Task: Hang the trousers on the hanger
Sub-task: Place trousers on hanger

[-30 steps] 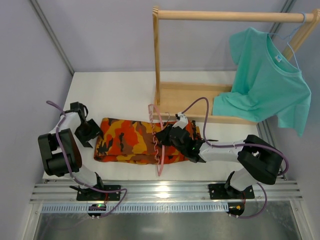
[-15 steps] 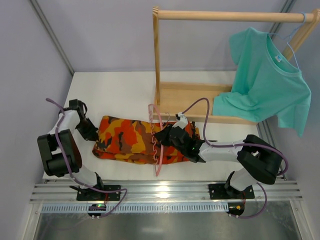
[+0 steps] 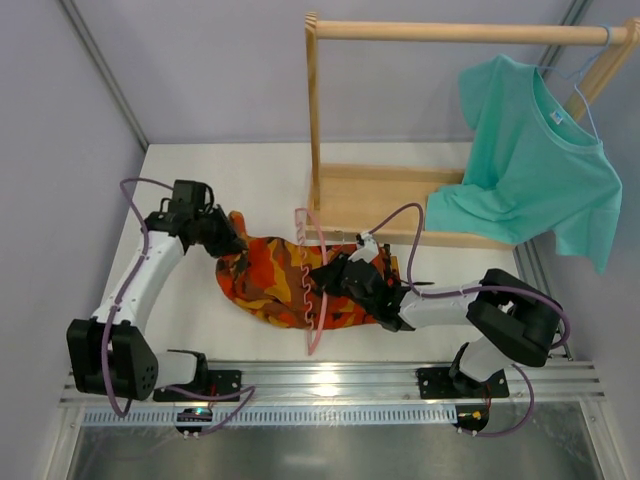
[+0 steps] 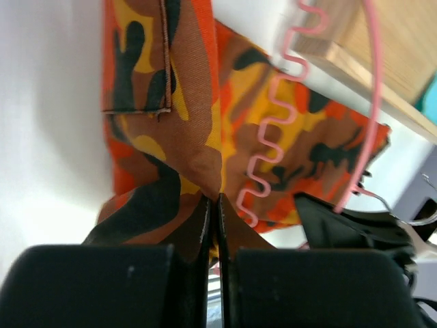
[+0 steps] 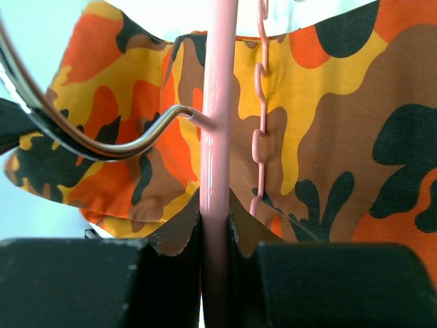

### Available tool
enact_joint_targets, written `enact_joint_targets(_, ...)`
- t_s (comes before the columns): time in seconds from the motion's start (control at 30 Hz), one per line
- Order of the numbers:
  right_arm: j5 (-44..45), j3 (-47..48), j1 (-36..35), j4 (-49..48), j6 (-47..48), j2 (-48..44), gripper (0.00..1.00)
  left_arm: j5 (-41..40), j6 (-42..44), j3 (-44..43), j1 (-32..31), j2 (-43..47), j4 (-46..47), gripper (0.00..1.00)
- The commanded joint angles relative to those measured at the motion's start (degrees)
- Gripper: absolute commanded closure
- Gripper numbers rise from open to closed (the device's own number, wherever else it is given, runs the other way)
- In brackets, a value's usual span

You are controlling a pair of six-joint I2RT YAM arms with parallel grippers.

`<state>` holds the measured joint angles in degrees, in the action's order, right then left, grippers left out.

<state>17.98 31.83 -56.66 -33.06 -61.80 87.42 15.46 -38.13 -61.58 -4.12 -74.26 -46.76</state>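
1. Trousers (image 3: pixel 290 285): camouflage print, lying bunched on the white surface (image 3: pixel 220 180) between the two arms, in front of the rack's base. The left end is being drawn up into a peak at the left hand; the right part is lying under the hanger.

2. Hanger (image 3: pixel 306 262): pink, lying across the trousers, its ridged bar running from near to far. Its far end is sitting close to the foot of the rack's post. The silver hook (image 5: pixel 102 147) is curving away beside the right hand.

3. Left hand (image 4: pixel 213 205): fingers pressed together, pinching a fold of the trousers at their left edge.

4. Right hand (image 5: pixel 215 205): fingers clamping the hanger's smooth pink rod, with the ridged bar just beside the grip and the trousers underneath.

5. Rack (image 3: pixel 312 120): wooden, standing at the far right of the surface.

6. T-shirt (image 3: pixel 530 160): teal, hanging from the rack's top rail on a blue hanger (image 3: pixel 590 90), well apart from the trousers.
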Motion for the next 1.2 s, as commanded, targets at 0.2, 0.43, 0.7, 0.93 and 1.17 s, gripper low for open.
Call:
enact_joint_targets(0.2, 0.0, -4.1, -0.5, -3.9, -0.5, -0.8, 0.89, 2.7, -16.1, -3.4, -19.0, -7.1, 17.3, 1.00)
enact_joint_targets(0.43, -0.2, -5.1, -1.9, 0.7, 3.4, -6.6, 0.66, -4.2, -17.8, -8.4, -25.8, -14.9, 17.7, 1.00)
enact_joint_targets(0.7, 1.4, -4.3, -3.5, 7.0, 5.0, -11.7, 0.67, -6.7, -19.5, -9.2, -28.2, -19.4, 20.1, 1.00)
enact_joint_targets(0.93, 1.4, -4.0, -4.2, 8.5, 4.8, -10.9, 0.72, -9.3, -15.0, -18.3, -29.2, -18.9, 10.4, 0.67)
enact_joint_targets(1.17, 2.1, -3.6, -4.6, 9.7, 5.0, -11.0, 0.72, -19.3, -4.8, -28.9, -27.5, -16.0, -3.6, 0.59)
